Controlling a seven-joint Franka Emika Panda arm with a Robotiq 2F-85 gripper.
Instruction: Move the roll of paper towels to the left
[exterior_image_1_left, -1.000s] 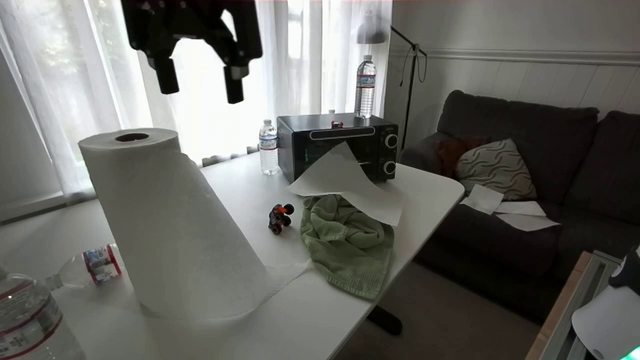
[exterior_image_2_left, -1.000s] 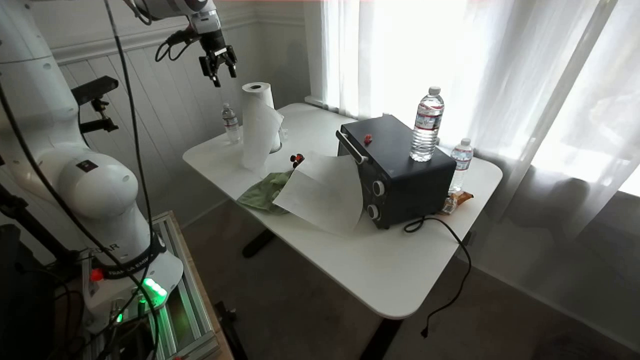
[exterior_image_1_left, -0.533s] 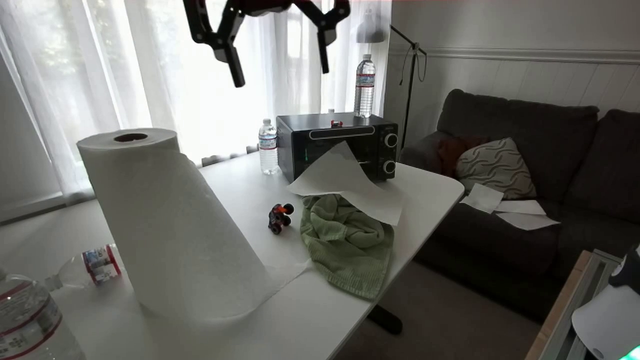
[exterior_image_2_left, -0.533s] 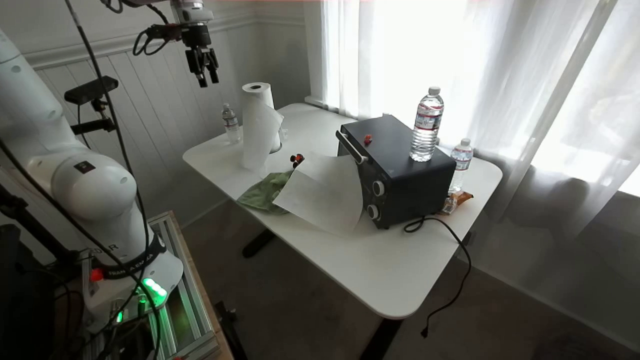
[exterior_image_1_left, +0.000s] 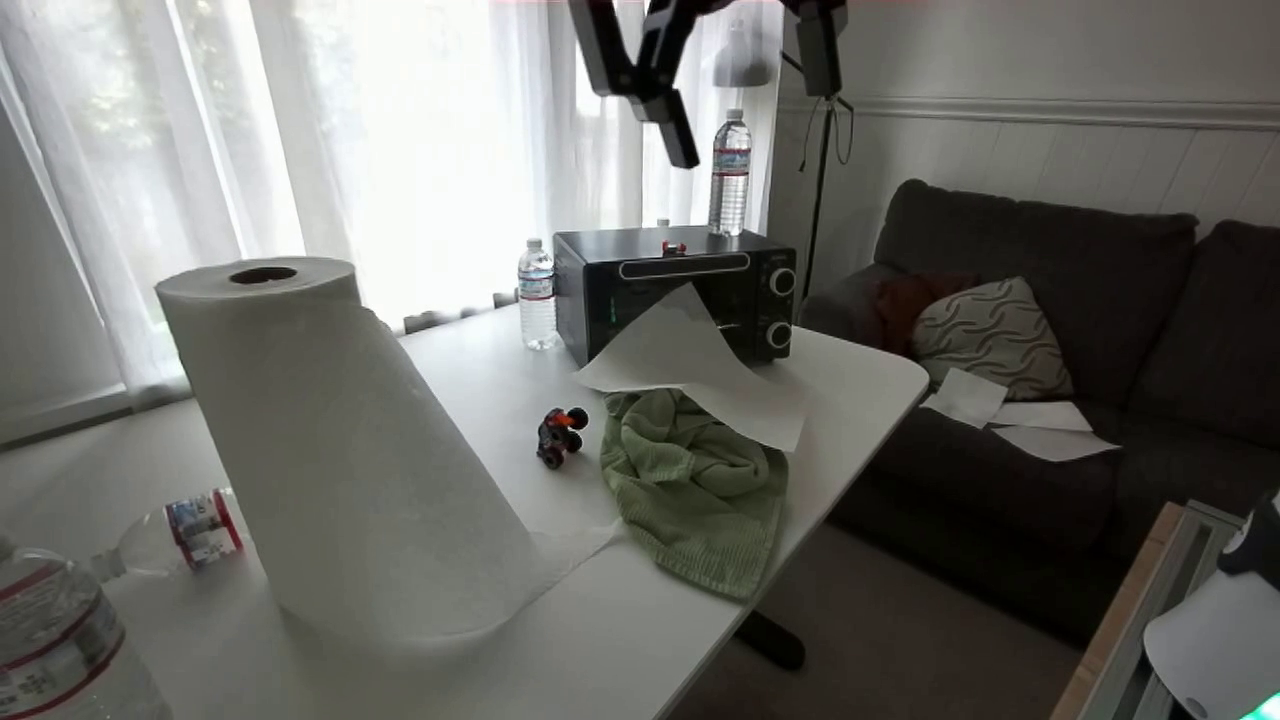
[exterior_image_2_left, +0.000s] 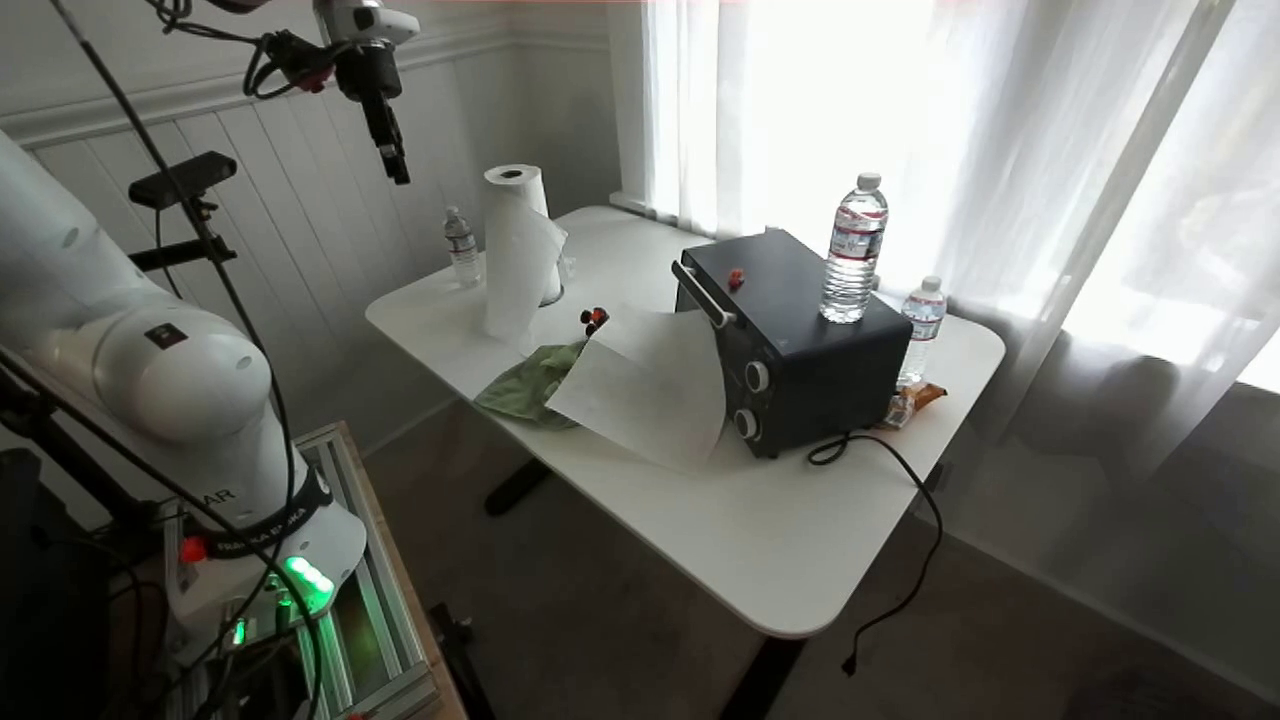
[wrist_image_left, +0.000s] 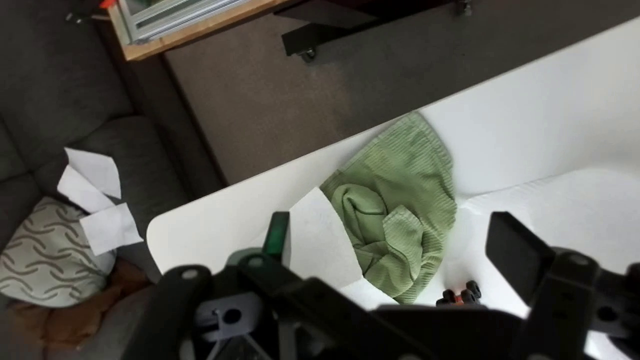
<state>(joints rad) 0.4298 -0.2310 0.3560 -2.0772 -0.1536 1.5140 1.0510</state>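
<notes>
The white roll of paper towels (exterior_image_1_left: 350, 450) stands upright on the white table, with a loose sheet trailing toward the green cloth; it also shows in an exterior view (exterior_image_2_left: 515, 250). In the wrist view only part of its white paper (wrist_image_left: 590, 210) shows at the right edge. My gripper (exterior_image_1_left: 752, 120) is open and empty, high above the table and well away from the roll. It also shows edge-on in an exterior view (exterior_image_2_left: 395, 168). In the wrist view my gripper (wrist_image_left: 392, 237) has its fingers wide apart over the green cloth (wrist_image_left: 390, 215), with nothing between them.
A black toaster oven (exterior_image_1_left: 660, 300) has a water bottle (exterior_image_1_left: 731, 175) on top and another beside it (exterior_image_1_left: 537, 295). A paper sheet (exterior_image_1_left: 700, 380) leans on it. A toy car (exterior_image_1_left: 560, 437) lies near the cloth. A bottle on its side (exterior_image_1_left: 190, 535) and another bottle (exterior_image_1_left: 70, 640) flank the roll.
My gripper has moved right in an exterior view, away from above the roll, and left in an exterior view. It has also turned. The roll and the other objects have not moved.
</notes>
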